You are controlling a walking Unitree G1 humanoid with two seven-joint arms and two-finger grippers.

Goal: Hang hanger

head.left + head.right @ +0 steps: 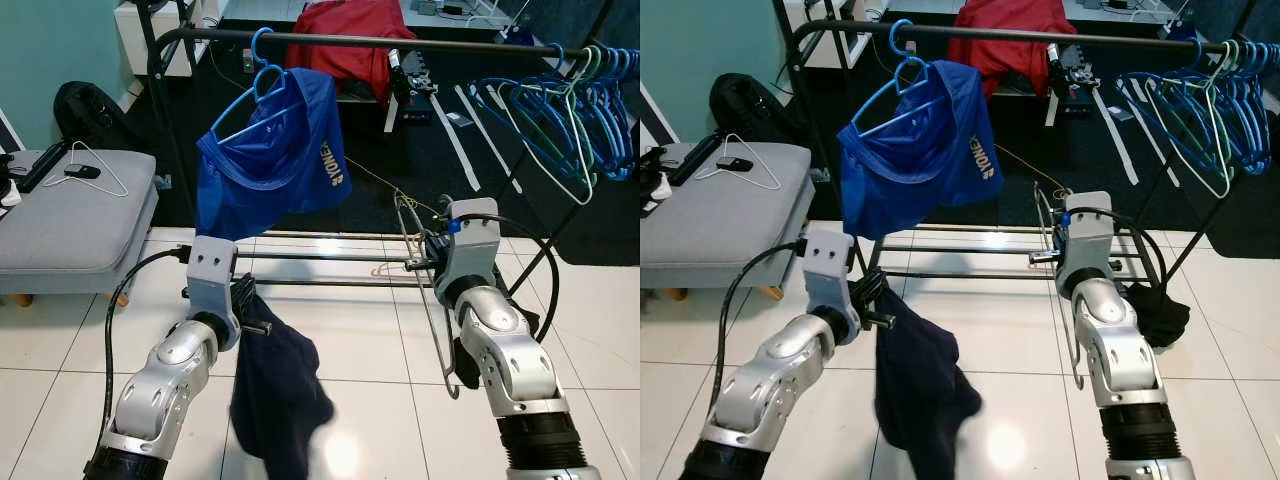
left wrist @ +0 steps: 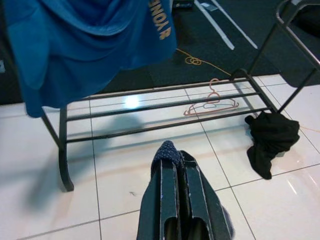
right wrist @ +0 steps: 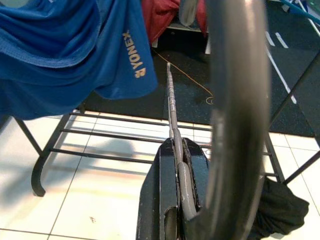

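My right gripper (image 1: 425, 262) is shut on a grey metal hanger (image 1: 437, 335), which hangs down beside my right forearm. In the right wrist view the hanger's wire (image 3: 171, 100) runs out from between the closed fingers. My left gripper (image 1: 247, 302) is shut on a dark navy garment (image 1: 275, 390) that droops toward the floor; the left wrist view shows the cloth (image 2: 167, 152) pinched at the fingertips. Ahead stands a black clothes rack with its top rail (image 1: 450, 43). A blue shirt (image 1: 275, 160) hangs from the rail on a blue hanger (image 1: 262, 75).
Several blue hangers (image 1: 570, 110) crowd the rail's right end. A grey bench (image 1: 70, 215) with a white wire hanger (image 1: 95, 165) stands at the left. A black cloth (image 1: 1160, 310) lies on the tiles by the rack's right foot, and a pink hanger (image 2: 212, 102) lies under the lower bars.
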